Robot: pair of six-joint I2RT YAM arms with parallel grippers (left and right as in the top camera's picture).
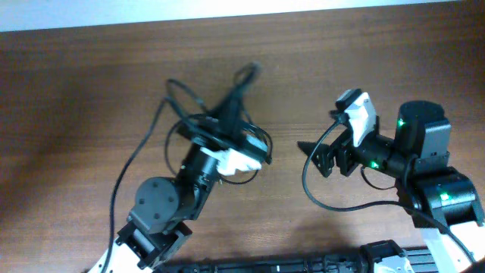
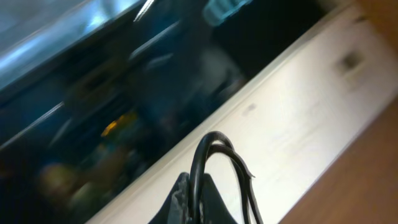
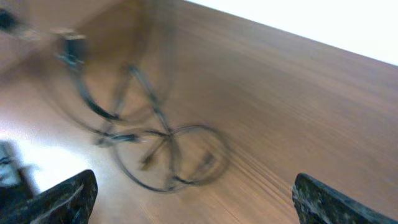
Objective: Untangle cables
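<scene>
On a brown wooden table [image 1: 68, 98], the left arm reaches up from the lower edge, and the left gripper [image 1: 229, 114] sits among thin black cables [image 1: 193, 114]. Their loops spread above and left of it, and one strand trails back toward the arm's base. Well apart, the right gripper [image 1: 311, 155] points toward the tangle, touching none of it.

Black cables [image 3: 169, 132] lie on a brown wood-grain table [image 1: 76, 91].
</scene>
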